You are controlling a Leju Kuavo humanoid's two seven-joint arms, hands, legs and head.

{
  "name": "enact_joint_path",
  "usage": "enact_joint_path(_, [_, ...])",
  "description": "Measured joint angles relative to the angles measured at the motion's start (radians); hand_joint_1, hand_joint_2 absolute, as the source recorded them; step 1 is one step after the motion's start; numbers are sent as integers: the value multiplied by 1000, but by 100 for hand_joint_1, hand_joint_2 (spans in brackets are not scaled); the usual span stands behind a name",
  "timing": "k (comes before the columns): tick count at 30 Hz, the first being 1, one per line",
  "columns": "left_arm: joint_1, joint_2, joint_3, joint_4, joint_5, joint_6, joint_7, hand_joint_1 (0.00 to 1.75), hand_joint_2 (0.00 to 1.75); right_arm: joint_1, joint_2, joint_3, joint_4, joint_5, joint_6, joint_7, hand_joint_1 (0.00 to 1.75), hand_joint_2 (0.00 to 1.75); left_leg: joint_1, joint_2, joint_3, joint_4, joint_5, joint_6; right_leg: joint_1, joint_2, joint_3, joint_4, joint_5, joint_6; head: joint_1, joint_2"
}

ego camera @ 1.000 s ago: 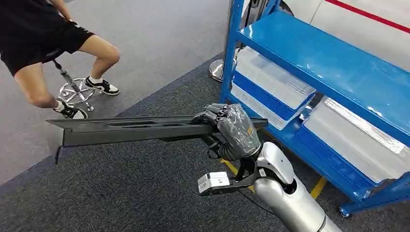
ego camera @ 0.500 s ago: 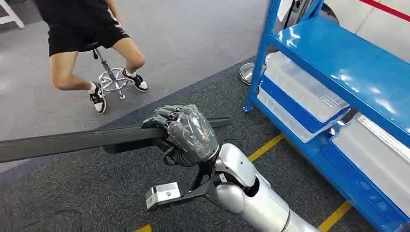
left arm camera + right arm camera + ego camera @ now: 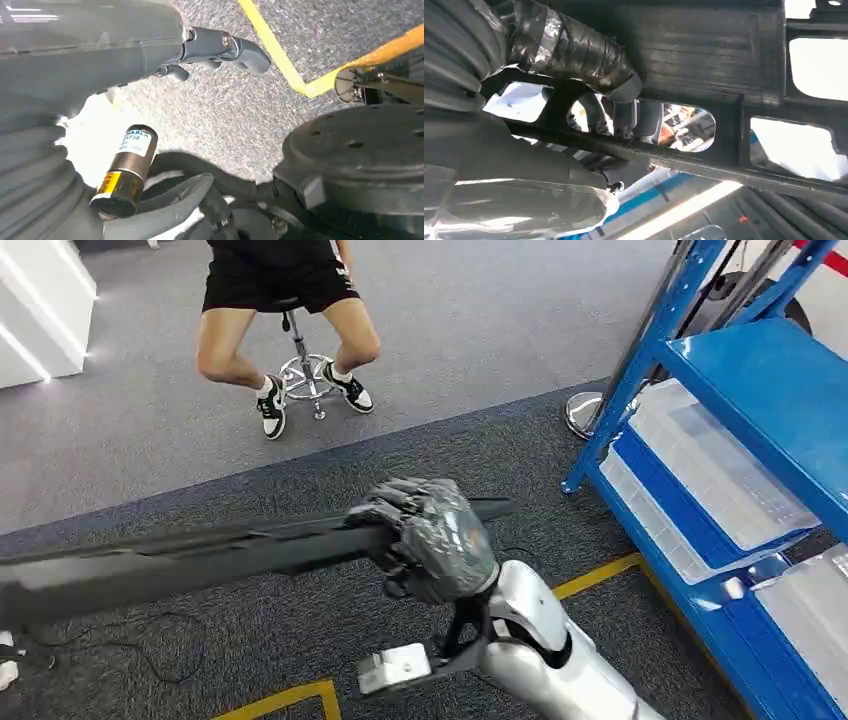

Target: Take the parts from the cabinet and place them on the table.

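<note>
My right hand [image 3: 432, 538], wrapped in clear film, grips a long black part [image 3: 200, 558] near one end. The part is a flat bar that reaches out level over the carpet towards the picture's left edge. In the right wrist view the fingers [image 3: 569, 52] curl around the black part [image 3: 704, 65], which has cut-out windows. The blue cabinet [image 3: 760, 380] stands off to the right, apart from the hand. My left hand [image 3: 125, 55] hangs above the grey carpet with its fingers apart and nothing in it.
Clear lidded bins [image 3: 720, 465] sit on the cabinet's lower shelves. A person sits on a wheeled stool [image 3: 300, 365] ahead. A white unit [image 3: 40, 310] stands at far left. Yellow tape lines [image 3: 590, 580] and a thin cable [image 3: 150, 640] lie on the carpet.
The whole view has swung to the left: the cabinet has slid to the right edge and the person to the top centre. My right hand still holds the black part.
</note>
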Motion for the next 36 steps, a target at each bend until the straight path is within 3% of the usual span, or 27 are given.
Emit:
enact_joint_path(1, [-4,-2,-35,-4,15,47,0,0,175,47,-37,-32,-22,-2,0,-21,175,175,-1,-17,-1,1,0,2,0,5,-37,72,-26,2,0,0])
enact_joint_path(2, [-11,-1,-82,-6,45,95,0,0,175,88,-73,-69,-40,-2,5,-41,175,175,-1,-34,-3,2,0,2,0,7,-62,115,-32,2,0,0])
enact_joint_path(3, [-19,1,-123,-6,74,129,-2,0,175,121,-93,-97,-51,-2,8,-49,175,175,-2,-50,-4,5,0,2,0,7,-66,109,-10,2,0,0])
enact_joint_path(5, [-35,19,-207,-12,145,197,-15,0,175,149,-123,-135,-80,1,16,-58,175,175,-2,-72,-4,12,-2,0,0,15,-11,-23,79,-2,0,0])
enact_joint_path(6, [-46,39,-246,-16,184,226,-22,0,175,158,-135,-146,-95,1,17,-59,175,175,-1,-82,-3,15,-4,-2,-3,35,32,-114,124,-4,0,0])
enact_joint_path(7, [-54,58,-282,-21,218,253,-31,0,175,163,-145,-155,-104,1,18,-59,175,175,-3,-87,-7,18,-5,-5,-10,89,52,-169,128,-2,0,0])
enact_joint_path(11, [-83,131,-424,-48,358,366,-67,0,175,182,-165,-183,-127,-6,22,-58,175,175,-5,-118,-19,17,1,-25,0,50,53,-169,134,-14,-1,0])
enact_joint_path(12, [-97,160,-470,-57,406,395,-90,0,175,181,-167,-186,-128,-6,23,-59,175,175,-5,-112,-20,26,-5,-29,-9,34,54,-181,142,-27,0,0])
enact_joint_path(13, [-112,191,-519,-68,465,423,-117,0,175,183,-167,-187,-129,-6,23,-59,175,175,-8,-53,-31,53,-27,-32,-6,20,56,-184,143,-33,-1,0])
enact_joint_path(14, [-130,224,-570,-81,528,450,-144,0,175,188,-167,-187,-133,-6,22,-59,175,175,-9,-20,-56,106,-66,-38,-5,7,56,-184,142,-42,-2,0])
enact_joint_path(16, [-169,277,-670,-99,616,501,-186,0,175,203,-169,-187,-134,6,18,-58,175,175,-4,-1,-127,263,-148,-49,-1,-24,53,-183,141,-43,-2,0])
enact_joint_path(17, [-184,296,-712,-108,641,523,-197,0,175,211,-170,-187,-134,8,16,-56,175,175,-2,1,-151,317,-165,-52,0,-40,52,-182,141,-44,-2,0])
enact_joint_path(18, [-199,312,-753,-118,669,553,-206,0,175,216,-172,-187,-135,9,16,-54,175,175,-2,4,-153,328,-160,-52,1,-54,51,-181,140,-44,-2,0])
enact_joint_path(19, [-220,320,-793,-127,700,588,-213,0,175,220,-175,-188,-136,8,16,-49,175,175,-1,6,-128,287,-130,-52,2,-70,51,-181,140,-43,-2,0])
enact_joint_path(21, [-266,330,-880,-141,775,659,-237,0,175,222,-182,-193,-140,2,19,-48,175,175,-2,32,-31,115,-51,-43,3,-97,55,-180,136,-40,-2,0])
enact_joint_path(22, [-290,339,-922,-147,814,680,-257,0,175,222,-185,-197,-144,0,23,-49,175,175,-8,82,16,32,-32,-34,4,-107,58,-180,135,-37,-2,0])
enact_joint_path(23, [-311,344,-959,-151,845,692,-273,0,175,221,-186,-202,-146,-2,26,-50,175,175,-20,97,19,14,-40,-28,11,-118,58,-177,131,-31,-2,0])
enact_joint_path(26, [-351,362,-1046,-159,918,703,-325,0,175,218,-189,-207,-147,-4,39,-50,175,175,-23,56,7,14,-32,-13,8,-147,62,-182,134,-18,-2,0])
enact_joint_path(27, [-367,368,-1072,-161,942,704,-341,0,175,215,-190,-208,-148,-4,42,-51,175,175,-16,42,12,-1,-24,-2,11,-155,64,-181,130,-10,-2,0])
enact_joint_path(28, [-377,372,-1092,-161,956,704,-350,0,175,212,-193,-210,-148,-5,45,-51,175,175,-12,32,19,-6,-16,0,2,-101,62,-166,118,-3,-1,0])
enact_joint_path(29, [-391,376,-1111,-163,965,704,-356,0,175,212,-195,-212,-150,-5,47,-52,175,175,-8,23,17,-8,-11,9,-2,-37,42,-126,87,-1,-1,0])
enact_joint_path(30, [-404,380,-1127,-163,970,704,-359,0,175,213,-195,-212,-151,-5,47,-52,175,175,-8,11,16,-8,-10,9,-3,-6,6,-45,41,0,1,0])
enact_joint_path(32, [-419,384,-1150,-163,974,704,-363,0,175,216,-200,-213,-149,-6,49,-52,175,175,-10,-17,14,-6,-10,10,-4,5,-66,105,-15,4,0,0])
enact_joint_path(33, [-424,386,-1158,-163,974,704,-364,0,175,217,-200,-213,-149,-6,49,-52,175,175,-10,-33,13,-3,-10,10,-4,5,-82,132,-11,6,0,0])
enact_joint_path(34, [-429,388,-1165,-163,974,704,-365,0,175,217,-201,-213,-149,-6,49,-52,175,175,-9,-50,13,0,-10,10,-6,5,-73,106,20,6,0,0])
enact_joint_path(35, [-433,389,-1171,-163,980,704,-369,0,175,216,-201,-213,-149,-6,49,-52,175,175,-9,-63,13,4,-11,8,-8,7,-50,53,58,5,0,0])
enact_joint_path(36, [-440,390,-1179,-163,1000,704,-381,0,175,214,-203,-214,-149,-7,49,-52,175,175,-7,-81,13,10,-14,4,-11,20,-6,-43,112,5,0,0])
